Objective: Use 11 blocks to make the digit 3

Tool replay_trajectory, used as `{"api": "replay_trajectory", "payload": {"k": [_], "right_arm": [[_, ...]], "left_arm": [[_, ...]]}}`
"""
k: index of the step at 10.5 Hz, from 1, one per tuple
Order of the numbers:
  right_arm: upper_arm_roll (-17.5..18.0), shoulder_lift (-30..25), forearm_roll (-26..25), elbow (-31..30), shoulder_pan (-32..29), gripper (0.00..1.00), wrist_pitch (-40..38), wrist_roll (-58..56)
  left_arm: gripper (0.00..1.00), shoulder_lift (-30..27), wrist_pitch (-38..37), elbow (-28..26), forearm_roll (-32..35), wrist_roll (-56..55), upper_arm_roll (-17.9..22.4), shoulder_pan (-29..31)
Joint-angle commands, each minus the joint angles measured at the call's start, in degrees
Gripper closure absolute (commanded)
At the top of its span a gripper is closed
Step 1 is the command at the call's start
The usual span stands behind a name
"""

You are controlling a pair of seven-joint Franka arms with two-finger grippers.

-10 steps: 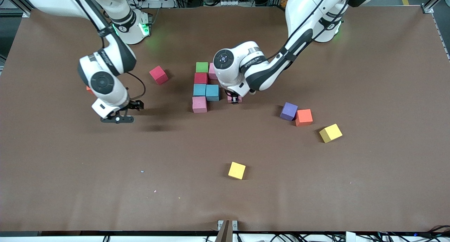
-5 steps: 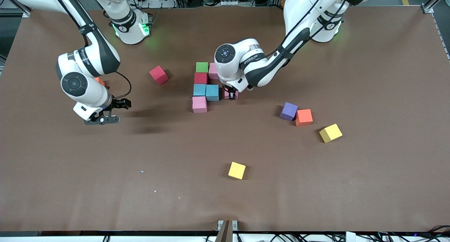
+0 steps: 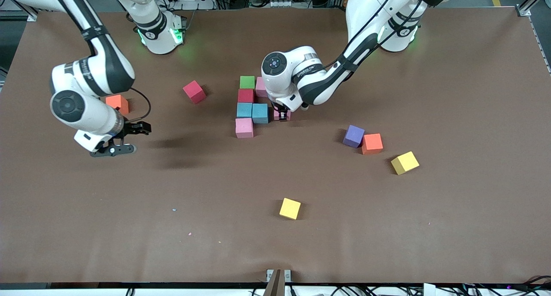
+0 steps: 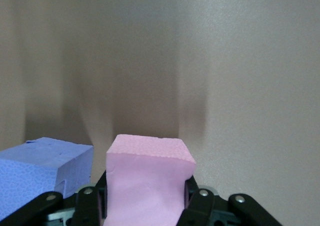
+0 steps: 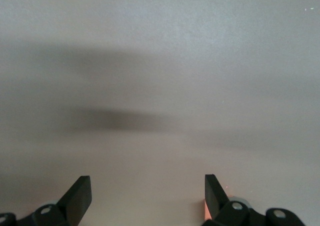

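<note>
One matte pink foam cube point(image 4: 148, 186) clamped in left gripper point(image 4: 145, 203).

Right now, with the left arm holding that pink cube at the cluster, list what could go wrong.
1. The left gripper is shut on a pink block right beside a light blue block; setting it down could nudge that neighbour out of line.
2. The foam looks squeezed between the fingers, so it may shift on release.
3. The right gripper, open, hangs near an orange block; a swing could bump it.
</note>
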Motion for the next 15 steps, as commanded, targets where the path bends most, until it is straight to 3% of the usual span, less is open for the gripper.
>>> {"api": "replay_trajectory", "payload": {"k": [1,2,4,5,7,10,15], "right_arm": [[-2.22,-0.06,1.95,0.29,-1.71,0.0,-1.65,-8.13],[-7.21,-0.23,3.69,0.2,1.87,0.0,-2.43,-11.38],[-21.16,-2.24,8.34,0.03,12.22,0.0,-2.62,-20.94],[-25.85,-2.78,9.06,-0.41,15.24,0.0,-2.62,-23.95],[-31.67,-3.92,9.07,-2.6,18.33,0.0,-2.09,-28.27],[-37.04,-6.73,8.54,-9.62,20.54,0.0,3.69,-29.34],[-38.11,-10.6,6.36,-24.12,18.26,0.0,20.03,-29.87]], "left_arm": [[1.0,-0.55,0.76,-0.56,3.81,-13.4,-0.3,-0.79],[1.0,-0.54,0.76,-0.38,3.81,-13.4,-0.21,-0.97],[1.0,0.33,0.76,1.02,3.81,-13.49,-0.12,-1.06],[1.0,0.86,0.76,1.29,3.81,-13.49,0.05,-1.32],[1.0,1.04,0.76,1.99,3.73,-13.49,0.14,-1.5],[1.0,1.83,0.85,2.86,3.73,-13.49,0.14,-1.94],[1.0,3.15,1.02,4.19,4.43,-13.49,0.75,-2.81]]}}
